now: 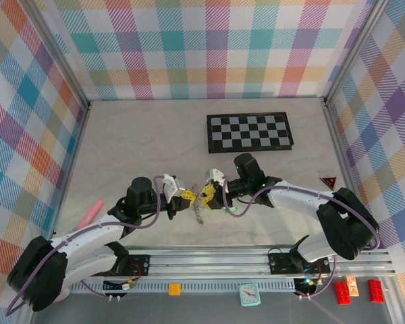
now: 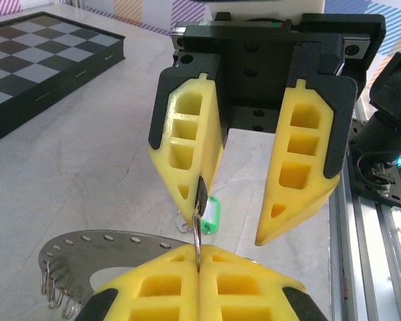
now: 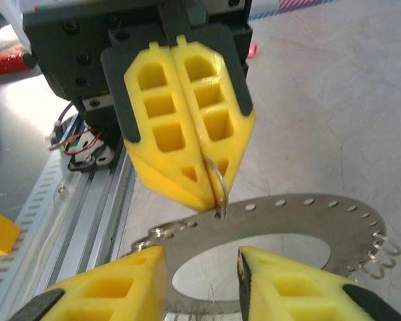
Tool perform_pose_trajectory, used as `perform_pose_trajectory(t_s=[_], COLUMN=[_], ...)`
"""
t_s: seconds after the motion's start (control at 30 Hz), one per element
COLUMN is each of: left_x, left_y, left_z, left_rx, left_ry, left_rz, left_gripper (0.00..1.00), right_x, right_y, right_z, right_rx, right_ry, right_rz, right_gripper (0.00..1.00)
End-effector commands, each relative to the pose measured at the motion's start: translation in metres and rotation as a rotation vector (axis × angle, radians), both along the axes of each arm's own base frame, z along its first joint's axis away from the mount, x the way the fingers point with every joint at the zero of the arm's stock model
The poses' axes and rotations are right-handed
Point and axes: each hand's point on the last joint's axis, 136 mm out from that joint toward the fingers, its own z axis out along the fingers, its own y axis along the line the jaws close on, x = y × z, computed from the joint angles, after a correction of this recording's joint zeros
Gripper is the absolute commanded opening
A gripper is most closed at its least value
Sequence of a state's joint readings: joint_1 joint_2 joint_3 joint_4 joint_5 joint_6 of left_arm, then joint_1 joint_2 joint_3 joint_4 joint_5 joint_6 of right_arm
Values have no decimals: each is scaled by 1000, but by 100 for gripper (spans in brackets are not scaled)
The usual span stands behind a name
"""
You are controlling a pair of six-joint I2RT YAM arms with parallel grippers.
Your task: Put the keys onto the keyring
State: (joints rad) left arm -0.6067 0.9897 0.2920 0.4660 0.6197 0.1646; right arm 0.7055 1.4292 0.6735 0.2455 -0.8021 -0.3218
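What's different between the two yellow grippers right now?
The left gripper is shut; the right gripper is open. The left gripper pinches the keyring by a thin wire loop; the right gripper grips nothing. Both are yellow and face each other closely.

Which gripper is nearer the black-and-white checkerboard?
Right. The right gripper sits in front of the black-and-white checkerboard, at its left end; the left gripper is further left.

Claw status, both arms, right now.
Left claw: closed, pinching a thin wire loop hooked through the keyring.
Right claw: open, gripping nothing.
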Motion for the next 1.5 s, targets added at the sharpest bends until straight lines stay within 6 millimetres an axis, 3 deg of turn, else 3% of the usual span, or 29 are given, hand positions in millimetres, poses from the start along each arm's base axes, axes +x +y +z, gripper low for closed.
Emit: perform_pose_trajectory(t_s=[0.0, 0.8, 0.93, 1.1, 1.33, 1.47], left_x=[-6, -12, -9, 1, -4, -5], left_y=[-5, -10, -9, -1, -5, -6], left_z=[17, 18, 18, 13, 2, 7], left_rx=[-62, -66, -61, 19, 128, 123], left_ry=[-67, -93, -93, -79, -60, -79], left_rz=[-45, -88, -69, 18, 12, 7], left_gripper=[0, 0, 0, 24, 25, 23], right_x=[7, -1, -2, -4, -7, -11], right_y=[3, 15, 15, 9, 2, 6], right_z=[16, 30, 31, 30, 31, 34], right_rx=[71, 124, 119, 49, -54, -60], right_ry=[-59, 2, 7, -24, -78, -90], right_rz=[-20, 74, 90, 81, 90, 114], right_gripper=[31, 18, 0, 0, 0, 0])
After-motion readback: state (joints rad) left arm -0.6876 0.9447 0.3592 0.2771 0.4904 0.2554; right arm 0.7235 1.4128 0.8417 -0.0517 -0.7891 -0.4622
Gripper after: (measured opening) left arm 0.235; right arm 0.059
